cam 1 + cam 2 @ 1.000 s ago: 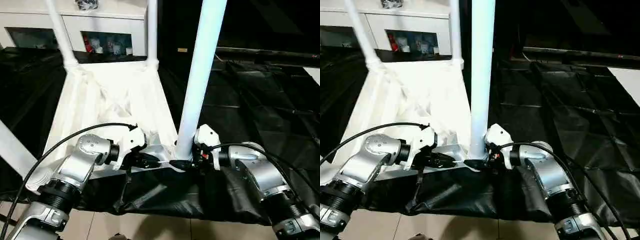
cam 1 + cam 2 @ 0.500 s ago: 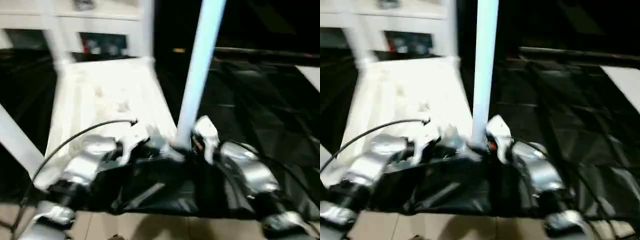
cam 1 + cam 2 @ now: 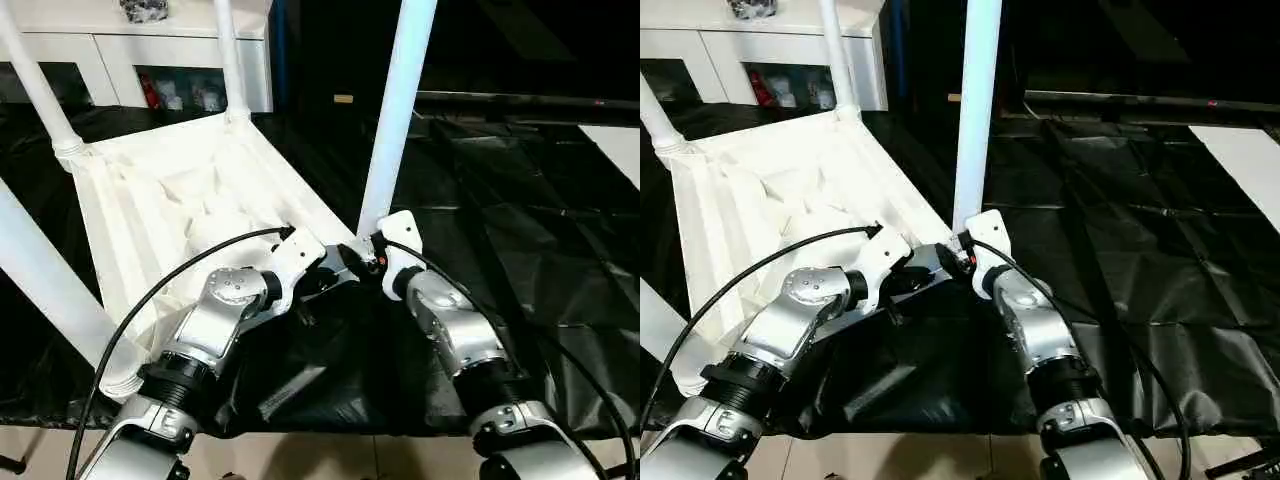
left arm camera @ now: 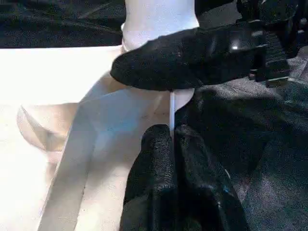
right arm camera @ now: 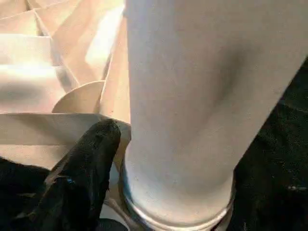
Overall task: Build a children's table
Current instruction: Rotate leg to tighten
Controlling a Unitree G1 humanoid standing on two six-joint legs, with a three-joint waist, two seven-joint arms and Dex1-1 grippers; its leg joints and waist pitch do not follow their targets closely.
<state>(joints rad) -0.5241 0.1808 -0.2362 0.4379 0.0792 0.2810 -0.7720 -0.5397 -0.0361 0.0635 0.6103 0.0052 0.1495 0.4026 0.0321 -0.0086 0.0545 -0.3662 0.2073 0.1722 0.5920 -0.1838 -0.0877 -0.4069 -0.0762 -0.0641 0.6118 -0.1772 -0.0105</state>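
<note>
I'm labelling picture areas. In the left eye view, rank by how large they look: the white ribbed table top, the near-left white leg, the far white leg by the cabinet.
1. White ribbed plastic table top.
2. Near-left white tube leg, though nearness to the camera inflates it.
3. Far white tube leg by the cabinet, thinnest; the frame crops it, so true length is unsure.

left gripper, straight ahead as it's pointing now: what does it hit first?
Likely the right gripper's finger, lying across just ahead of the left gripper, with the base of the near leg directly behind it. Depth between them is unclear.
</note>
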